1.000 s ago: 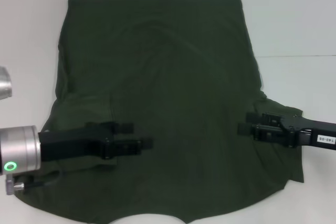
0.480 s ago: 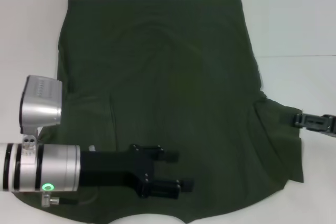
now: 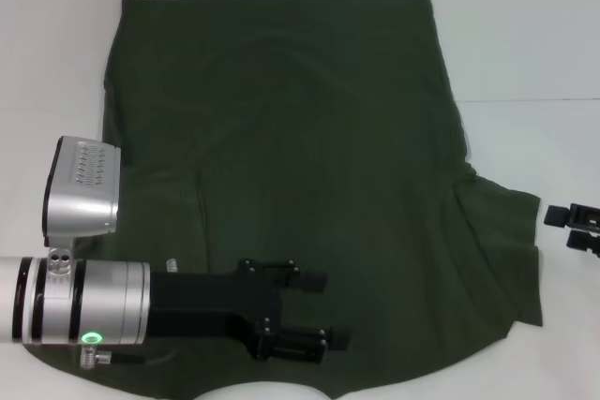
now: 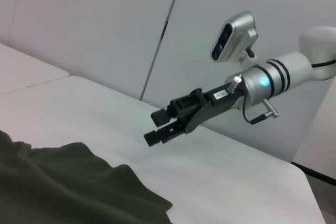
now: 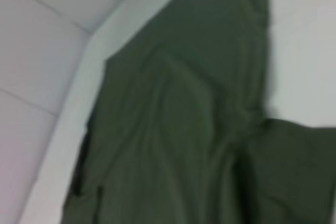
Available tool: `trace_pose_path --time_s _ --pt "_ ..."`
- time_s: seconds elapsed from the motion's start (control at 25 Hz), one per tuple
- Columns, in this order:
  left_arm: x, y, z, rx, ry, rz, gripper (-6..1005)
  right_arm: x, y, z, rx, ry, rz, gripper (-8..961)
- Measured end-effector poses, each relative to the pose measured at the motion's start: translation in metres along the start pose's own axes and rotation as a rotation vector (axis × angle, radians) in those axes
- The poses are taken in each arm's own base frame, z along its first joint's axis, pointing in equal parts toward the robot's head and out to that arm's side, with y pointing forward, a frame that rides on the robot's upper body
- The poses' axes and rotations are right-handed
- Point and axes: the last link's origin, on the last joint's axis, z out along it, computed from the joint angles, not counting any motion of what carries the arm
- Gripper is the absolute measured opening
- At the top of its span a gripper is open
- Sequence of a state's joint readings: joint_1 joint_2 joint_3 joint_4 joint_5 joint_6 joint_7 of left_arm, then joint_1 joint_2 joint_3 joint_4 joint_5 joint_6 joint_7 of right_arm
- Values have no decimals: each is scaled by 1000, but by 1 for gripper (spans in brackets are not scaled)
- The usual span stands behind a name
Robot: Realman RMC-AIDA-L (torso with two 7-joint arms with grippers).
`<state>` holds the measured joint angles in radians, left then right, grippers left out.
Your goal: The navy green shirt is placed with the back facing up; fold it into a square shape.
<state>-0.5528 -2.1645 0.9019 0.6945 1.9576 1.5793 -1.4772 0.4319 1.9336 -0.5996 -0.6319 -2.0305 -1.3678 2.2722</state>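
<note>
The navy green shirt (image 3: pixel 291 138) lies flat on the white table (image 3: pixel 525 44), plain side up, its collar at the near edge and its hem far away. Its right sleeve (image 3: pixel 502 241) spreads out to the right; the left sleeve area lies under my left arm. My left gripper (image 3: pixel 336 308) hovers open over the near part of the shirt, holding nothing. At the right edge of the head view, my right gripper (image 3: pixel 561 229) stands open just off the sleeve. The left wrist view shows that right gripper (image 4: pixel 150 127) in the air beyond the sleeve's edge (image 4: pixel 79 182).
A seam in the table (image 3: pixel 534 99) runs to the right of the shirt. Bare white surface lies to the right of and beyond the shirt. A pale panelled wall (image 4: pixel 105 30) stands behind the table.
My right gripper has pulled back to the right, off the right sleeve. The left arm has swung inward and nearer, from the left sleeve to the shirt's near middle.
</note>
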Motion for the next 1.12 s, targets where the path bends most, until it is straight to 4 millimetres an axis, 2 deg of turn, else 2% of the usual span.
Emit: trace_pose_path --time_s 0.6,1.12 --pt "-2 -1 -2 11 -5 -3 861 10 -9 32 108 5 11 816" --pt "-3 -2 -5 17 -7 -7 854 12 -5 47 111 3 4 814"
